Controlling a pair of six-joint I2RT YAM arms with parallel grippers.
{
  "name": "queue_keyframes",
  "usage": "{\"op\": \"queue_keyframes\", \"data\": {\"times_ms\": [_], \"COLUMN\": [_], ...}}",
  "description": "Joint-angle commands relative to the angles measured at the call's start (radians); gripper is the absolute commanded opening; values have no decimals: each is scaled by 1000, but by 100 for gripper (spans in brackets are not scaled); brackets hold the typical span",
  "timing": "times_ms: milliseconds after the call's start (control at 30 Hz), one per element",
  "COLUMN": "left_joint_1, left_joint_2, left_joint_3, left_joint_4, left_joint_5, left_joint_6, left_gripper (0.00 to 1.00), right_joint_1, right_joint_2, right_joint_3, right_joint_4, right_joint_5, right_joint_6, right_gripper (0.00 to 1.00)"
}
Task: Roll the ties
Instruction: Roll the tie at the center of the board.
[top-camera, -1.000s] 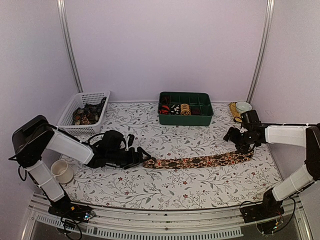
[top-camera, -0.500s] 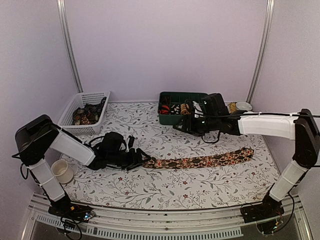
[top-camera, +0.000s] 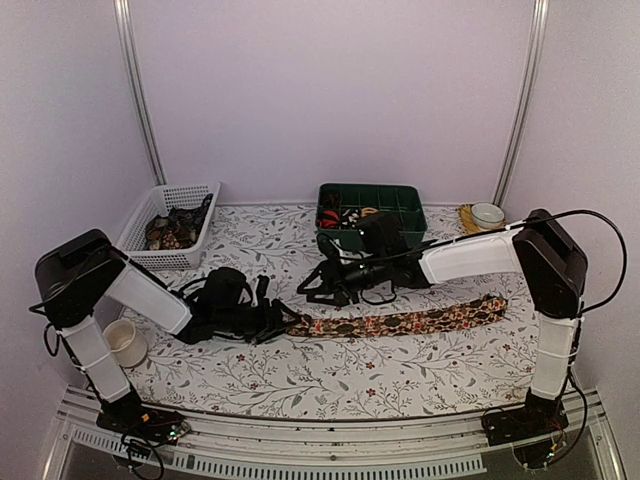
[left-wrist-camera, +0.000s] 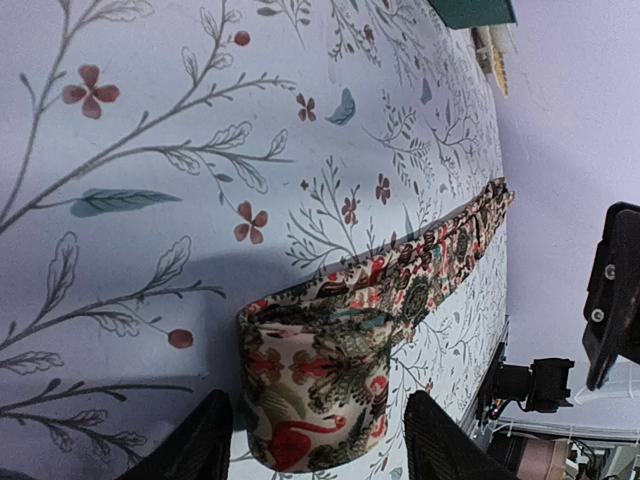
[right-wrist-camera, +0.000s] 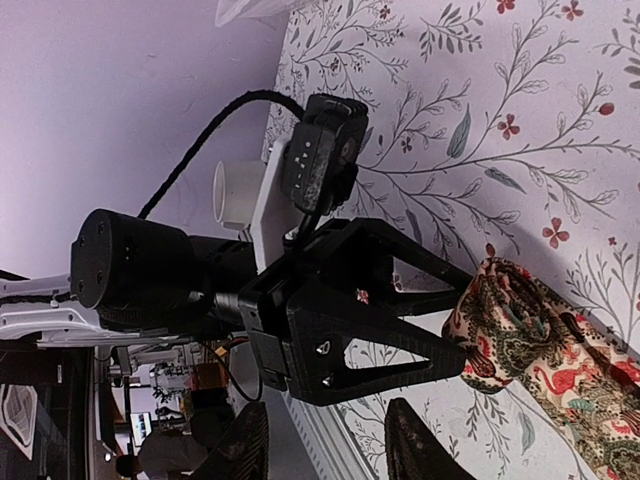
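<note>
My left hand (left-wrist-camera: 318, 430) is straddling the tie's (left-wrist-camera: 340, 350) folded end, grip I cannot tell, so my half-closed right hand (right-wrist-camera: 325, 430) opposite is risking knocking it loose.

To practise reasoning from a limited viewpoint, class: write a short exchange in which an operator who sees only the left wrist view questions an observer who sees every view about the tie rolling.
Operator: I see the tie with its folded end in my left claw. Where is the right claw?
Observer: The right claw is just beyond your left claw, on the tray side of the tie, with nothing between its fingers.
Operator: I only catch a corner of the green tray. Is anything in it?
Observer: A few small rolls show in its left compartments. The right arm hides part of the tray.
</note>
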Motion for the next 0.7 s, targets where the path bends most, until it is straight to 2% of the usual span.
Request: {"op": "queue_keyframes", "data": {"times_ms": [0, 367, 667], "left_joint_1": [-12, -13, -12], "left_joint_2": [44, 63, 67], "left_joint_3": [0, 14, 19], "left_joint_4": [-14, -14, -20], "left_joint_5": [14, 15, 14], "left_joint_6": [-18, -25, -30], "left_gripper": [59, 55, 53], "right_joint_1": [4, 5, -6], "right_joint_2": [103, 253, 284], "right_joint_3": [36, 45, 84], "right_joint_4": [15, 103, 50], "right_joint_5": [-110, -185, -149], "right_joint_6": [44, 124, 92], "right_gripper": [38, 38, 39]}}
